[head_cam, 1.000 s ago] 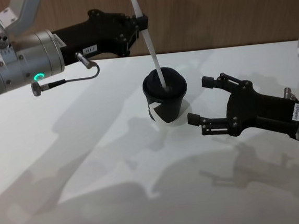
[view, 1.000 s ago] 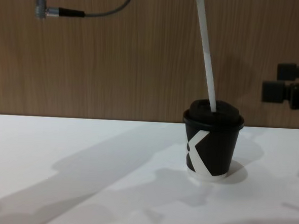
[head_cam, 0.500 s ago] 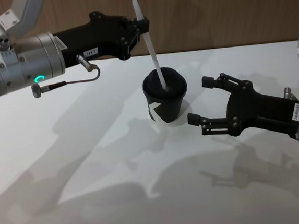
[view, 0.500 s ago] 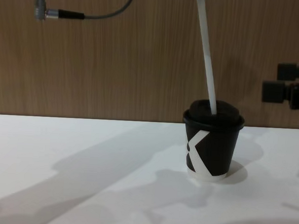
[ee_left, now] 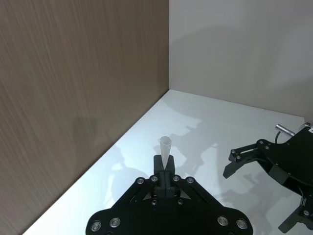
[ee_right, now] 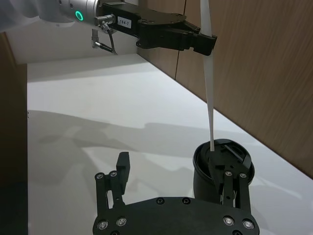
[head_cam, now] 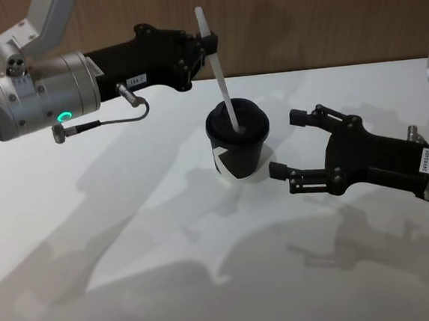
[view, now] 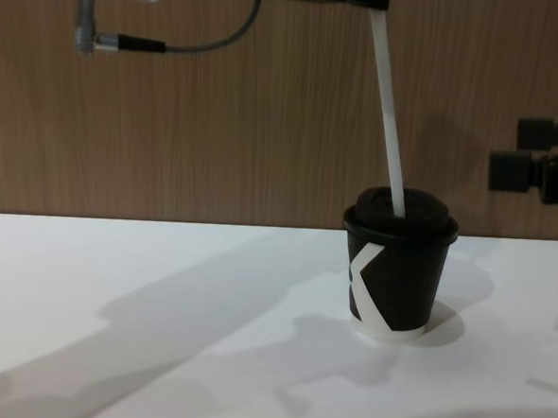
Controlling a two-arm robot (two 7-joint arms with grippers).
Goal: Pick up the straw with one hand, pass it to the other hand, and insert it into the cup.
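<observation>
Straw (head_cam: pixel 220 77) is what we pinch near its top in our left gripper (head_cam: pixel 206 42), leaning down-right into the cup (head_cam: pixel 236 137) lid, so we push along that slant while our right gripper (head_cam: pixel 287 145) waits open beside the cup

Brightness: even and fairly bright indoor light in every view; the white counter (head_cam: pixel 131 235) reads pale grey-white, not blown out.
Light source: from above, and seemingly from more than one lamp, since overlapping shadows fan out in different directions.
Shadows: soft, layered grey shapes of the arms lie across the counter toward the near edge in the head view; the cup (head_cam: pixel 237 140) throws a short, faint shadow around its base.
Glare: a mild sheen on the wooden wall (view: pixel 217 139) in the chest view.
Focus: the wrist views hold the near pincer bodies sharp; the wall grain in the left wrist view looks slightly smeared.
</observation>
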